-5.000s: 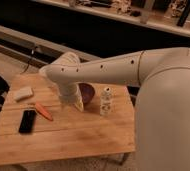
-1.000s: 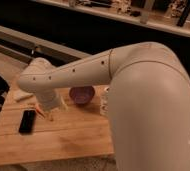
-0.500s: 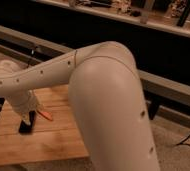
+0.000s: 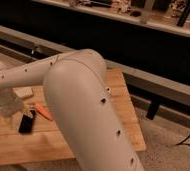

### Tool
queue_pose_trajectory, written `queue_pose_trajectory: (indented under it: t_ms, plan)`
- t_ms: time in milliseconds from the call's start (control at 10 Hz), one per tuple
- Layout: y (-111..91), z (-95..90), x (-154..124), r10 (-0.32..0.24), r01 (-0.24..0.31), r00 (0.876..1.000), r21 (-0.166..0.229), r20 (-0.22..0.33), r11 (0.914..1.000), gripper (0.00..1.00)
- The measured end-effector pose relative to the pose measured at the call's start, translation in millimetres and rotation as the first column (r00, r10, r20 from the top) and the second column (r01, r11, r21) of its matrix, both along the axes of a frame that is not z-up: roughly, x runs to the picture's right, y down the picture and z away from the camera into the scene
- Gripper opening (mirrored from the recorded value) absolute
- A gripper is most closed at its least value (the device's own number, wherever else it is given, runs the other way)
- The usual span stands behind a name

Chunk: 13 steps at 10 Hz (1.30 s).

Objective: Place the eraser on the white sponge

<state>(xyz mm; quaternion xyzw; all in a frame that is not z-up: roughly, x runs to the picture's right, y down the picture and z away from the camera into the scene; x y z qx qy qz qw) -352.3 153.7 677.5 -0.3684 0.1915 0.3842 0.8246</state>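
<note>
The eraser (image 4: 26, 124), a flat black slab, lies on the left part of the wooden table (image 4: 121, 102). The white sponge (image 4: 23, 92), a cream block, lies behind it, partly covered by my arm. A slim orange stick (image 4: 43, 112) lies just right of the eraser. My gripper (image 4: 13, 109) is at the far left end of the white arm, well above the table, just above and left of the eraser. The eraser and sponge are apart.
My big white arm (image 4: 83, 100) sweeps across the middle of the view and hides most of the table top. A dark ledge and rail (image 4: 153, 82) run behind the table. The floor (image 4: 168, 150) lies to the right.
The arm has swung further left and closer to the camera, covering more of the table. The gripper end has moved across to near the eraser. The eraser, sponge and orange stick have not moved.
</note>
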Motion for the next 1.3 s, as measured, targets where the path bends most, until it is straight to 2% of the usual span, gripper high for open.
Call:
queue_pose_trajectory:
  t_ms: [200,400,500,1100,1300]
  plan:
    - [-1.2,9.4,-14.7,0.064,-0.064,0.997,-0.001,-0.04,0.9979,0.65]
    - [-8.1,15.6,-23.5,0.135,-0.133,0.989,0.035,-0.064,0.9905,0.65]
    - [-9.4,16.8,-24.9,0.149,-0.146,0.986,0.043,-0.07,0.9883,0.65]
    - [-9.0,16.7,-25.7,0.15,-0.147,0.986,0.044,-0.069,0.9881,0.65]
    - [-2.2,22.1,-29.6,0.176,-0.171,0.981,0.059,-0.076,0.9834,0.65]
